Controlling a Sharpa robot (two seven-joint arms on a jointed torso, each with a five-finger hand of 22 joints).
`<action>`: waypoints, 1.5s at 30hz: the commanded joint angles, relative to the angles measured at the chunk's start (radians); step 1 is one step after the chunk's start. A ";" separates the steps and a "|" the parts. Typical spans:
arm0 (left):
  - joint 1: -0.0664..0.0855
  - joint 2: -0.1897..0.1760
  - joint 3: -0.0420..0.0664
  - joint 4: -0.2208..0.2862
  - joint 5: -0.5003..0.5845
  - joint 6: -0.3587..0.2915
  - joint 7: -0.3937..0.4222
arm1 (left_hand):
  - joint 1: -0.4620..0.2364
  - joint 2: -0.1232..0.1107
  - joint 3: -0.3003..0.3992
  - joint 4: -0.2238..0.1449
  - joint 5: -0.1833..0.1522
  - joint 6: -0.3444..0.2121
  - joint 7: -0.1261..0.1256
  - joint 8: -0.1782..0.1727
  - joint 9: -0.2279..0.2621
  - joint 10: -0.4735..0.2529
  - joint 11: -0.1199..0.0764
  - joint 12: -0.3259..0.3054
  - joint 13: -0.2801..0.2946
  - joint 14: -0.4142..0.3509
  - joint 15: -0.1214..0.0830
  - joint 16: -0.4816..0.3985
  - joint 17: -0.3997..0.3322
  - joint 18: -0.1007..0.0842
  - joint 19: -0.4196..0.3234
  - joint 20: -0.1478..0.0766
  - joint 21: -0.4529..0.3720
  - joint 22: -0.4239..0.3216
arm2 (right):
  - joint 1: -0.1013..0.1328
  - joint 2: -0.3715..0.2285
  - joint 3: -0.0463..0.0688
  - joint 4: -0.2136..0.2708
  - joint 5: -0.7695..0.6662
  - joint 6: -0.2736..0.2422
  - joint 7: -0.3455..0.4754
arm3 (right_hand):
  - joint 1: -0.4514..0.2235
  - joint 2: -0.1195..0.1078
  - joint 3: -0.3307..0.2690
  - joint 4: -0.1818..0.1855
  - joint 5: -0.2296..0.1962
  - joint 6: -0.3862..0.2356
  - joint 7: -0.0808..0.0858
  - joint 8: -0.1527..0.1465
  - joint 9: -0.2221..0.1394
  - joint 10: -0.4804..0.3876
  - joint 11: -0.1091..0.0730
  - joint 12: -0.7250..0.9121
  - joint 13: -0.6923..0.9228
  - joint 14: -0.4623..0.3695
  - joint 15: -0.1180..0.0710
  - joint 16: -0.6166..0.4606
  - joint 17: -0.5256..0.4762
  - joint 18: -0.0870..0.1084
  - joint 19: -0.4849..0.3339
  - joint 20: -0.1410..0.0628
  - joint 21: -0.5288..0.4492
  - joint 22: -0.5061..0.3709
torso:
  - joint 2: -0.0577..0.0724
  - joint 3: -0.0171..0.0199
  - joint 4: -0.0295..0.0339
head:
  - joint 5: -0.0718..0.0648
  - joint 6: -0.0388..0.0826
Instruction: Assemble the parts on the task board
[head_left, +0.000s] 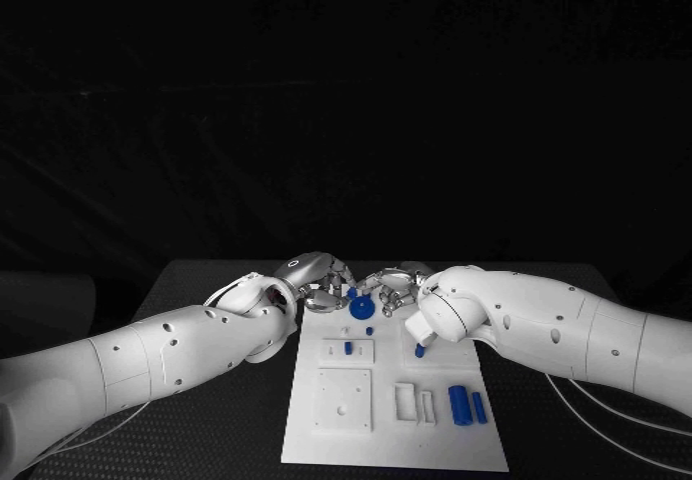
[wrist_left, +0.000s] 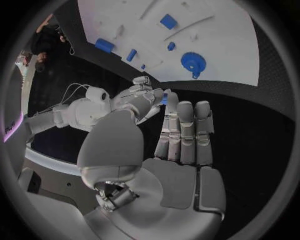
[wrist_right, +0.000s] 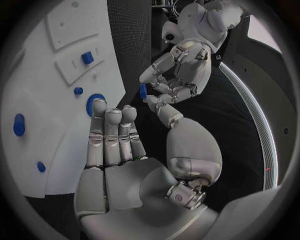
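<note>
Only wrist-side: blue part (wrist_right: 143, 91) between left hand (wrist_right: 181, 67) fingers (wrist_right: 164, 86)

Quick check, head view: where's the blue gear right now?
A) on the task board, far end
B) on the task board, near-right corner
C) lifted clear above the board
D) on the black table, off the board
A: the blue gear lies on the white task board at its far end; the near-right area holds two blue cylinders instead.
</note>
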 joint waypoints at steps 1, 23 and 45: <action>0.001 0.004 0.001 0.007 0.006 0.010 -0.009 | -0.001 0.011 0.000 0.007 -0.004 0.032 0.021 0.002 0.182 0.008 0.003 -0.005 0.001 0.001 -0.004 -0.006 0.001 0.015 0.008 -0.071 -0.001 0.016 | -0.002 -0.002 0.000 0.010 0.027 0.014 0.017 | -0.004 -0.016 -0.001 0.010 -0.027 -0.002 0.007 -0.005 -0.001 -0.007 0.000 -0.005 0.003 -0.005 -0.005 0.001 0.002 0.016 -0.009 0.002 0.006 0.014 | 0.000 0.0018 -0.0005 | 0.002 0.000; 0.001 0.010 0.001 0.009 0.006 0.014 -0.011 | 0.002 0.009 0.001 0.008 -0.004 0.031 0.021 0.001 0.183 0.010 0.002 -0.007 0.002 0.003 -0.005 -0.008 0.001 0.016 0.010 -0.072 -0.002 0.015 | -0.005 -0.007 0.000 0.028 0.031 0.058 0.017 | 0.027 0.032 0.019 -0.011 -0.029 0.013 0.002 0.004 0.004 -0.004 -0.005 -0.011 0.016 -0.006 -0.009 0.003 0.005 0.016 -0.013 0.000 0.010 0.015 | 0.000 0.0007 -0.0004 | 0.004 -0.004; 0.001 0.020 0.001 0.008 0.006 0.015 -0.016 | 0.002 0.011 0.002 0.011 -0.003 0.030 0.021 -0.001 0.183 0.011 0.003 -0.010 0.003 0.004 -0.005 -0.010 0.001 0.016 0.011 -0.072 -0.002 0.015 | -0.005 -0.003 0.000 0.028 0.031 0.072 0.034 | 0.063 0.088 0.098 -0.033 -0.045 0.052 -0.009 0.021 0.011 0.008 -0.015 -0.020 0.028 -0.005 -0.017 0.006 0.007 0.016 -0.015 0.005 0.017 0.016 | 0.000 0.0013 -0.0008 | 0.007 -0.006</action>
